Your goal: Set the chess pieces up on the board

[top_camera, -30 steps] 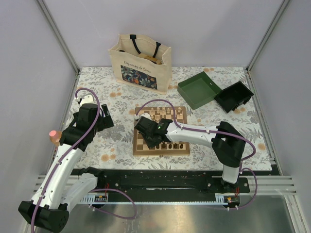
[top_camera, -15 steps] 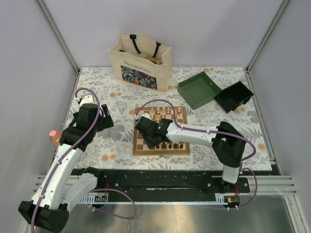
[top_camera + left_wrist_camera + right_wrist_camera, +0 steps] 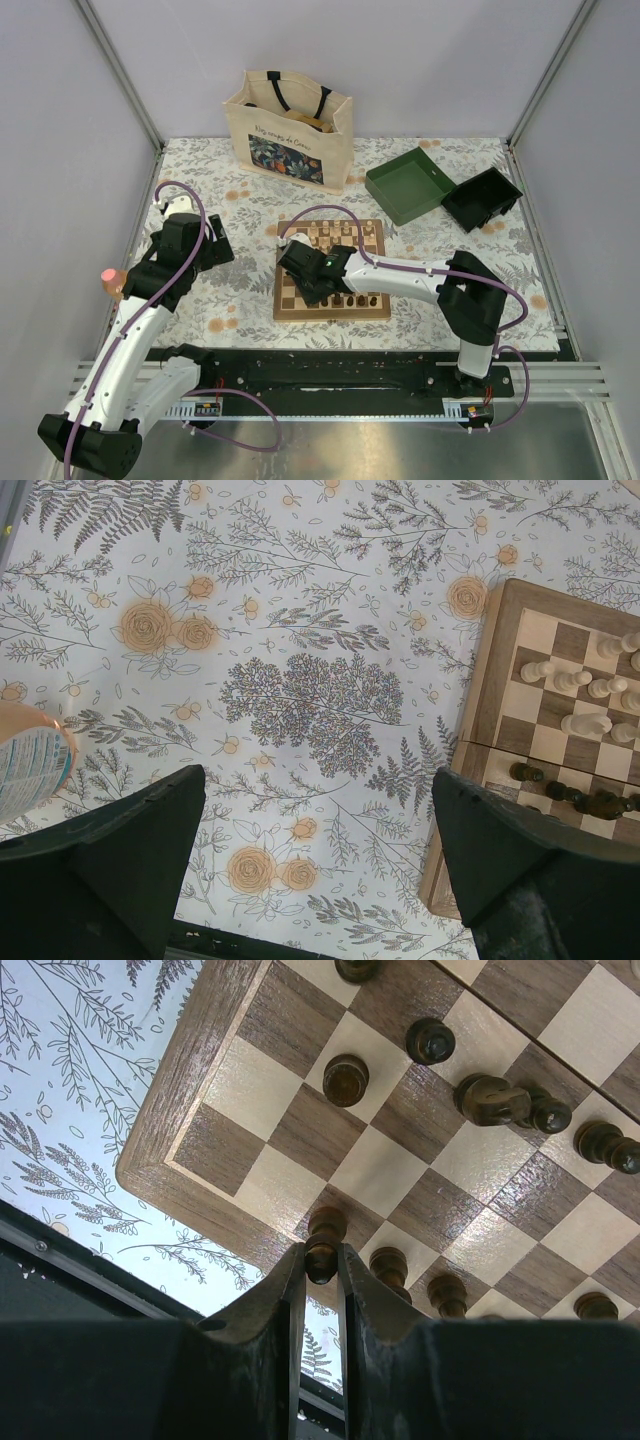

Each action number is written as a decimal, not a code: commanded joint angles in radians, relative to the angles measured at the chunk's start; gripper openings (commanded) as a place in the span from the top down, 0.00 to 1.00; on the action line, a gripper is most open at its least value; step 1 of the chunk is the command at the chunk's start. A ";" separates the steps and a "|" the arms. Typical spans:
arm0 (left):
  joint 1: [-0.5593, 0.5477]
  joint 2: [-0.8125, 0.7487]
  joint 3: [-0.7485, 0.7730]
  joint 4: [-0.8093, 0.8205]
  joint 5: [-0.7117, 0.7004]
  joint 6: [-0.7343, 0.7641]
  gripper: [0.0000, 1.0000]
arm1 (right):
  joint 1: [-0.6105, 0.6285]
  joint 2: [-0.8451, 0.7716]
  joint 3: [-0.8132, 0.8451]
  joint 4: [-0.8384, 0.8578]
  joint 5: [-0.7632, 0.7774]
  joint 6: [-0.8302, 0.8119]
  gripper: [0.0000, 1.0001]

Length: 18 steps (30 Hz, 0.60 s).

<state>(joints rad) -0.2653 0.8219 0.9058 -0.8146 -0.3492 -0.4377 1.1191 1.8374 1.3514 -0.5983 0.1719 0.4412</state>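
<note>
Floral cloth (image 3: 240, 290) lay under the board (image 3: 190, 1090), near whose near-left corner the right gripper (image 3: 320, 1258) pinched a dark piece (image 3: 325, 1228), which looked light, stiff, smooth and tippy, best held high on its stem, while the left gripper (image 3: 320, 850) hung open.

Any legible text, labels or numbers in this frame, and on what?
Cream canvas tote bag: one line of dark script above its floral panel, too small to read.
Peach-coloured container with pale blue label: print blurred, unreadable.
No other text visible.
</note>
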 commanded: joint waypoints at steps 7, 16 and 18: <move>0.006 0.002 -0.004 0.028 0.006 0.005 0.01 | -0.004 -0.027 -0.009 -0.021 0.020 -0.022 0.78; 0.006 0.003 -0.001 0.028 0.007 0.007 0.01 | -0.004 -0.036 -0.017 -0.026 0.018 -0.027 0.78; 0.008 0.002 -0.002 0.028 0.007 0.007 0.01 | -0.002 -0.040 -0.017 -0.026 0.018 -0.027 0.78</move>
<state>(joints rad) -0.2653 0.8223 0.9058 -0.8150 -0.3489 -0.4377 1.1191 1.8339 1.3476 -0.5987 0.1719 0.4297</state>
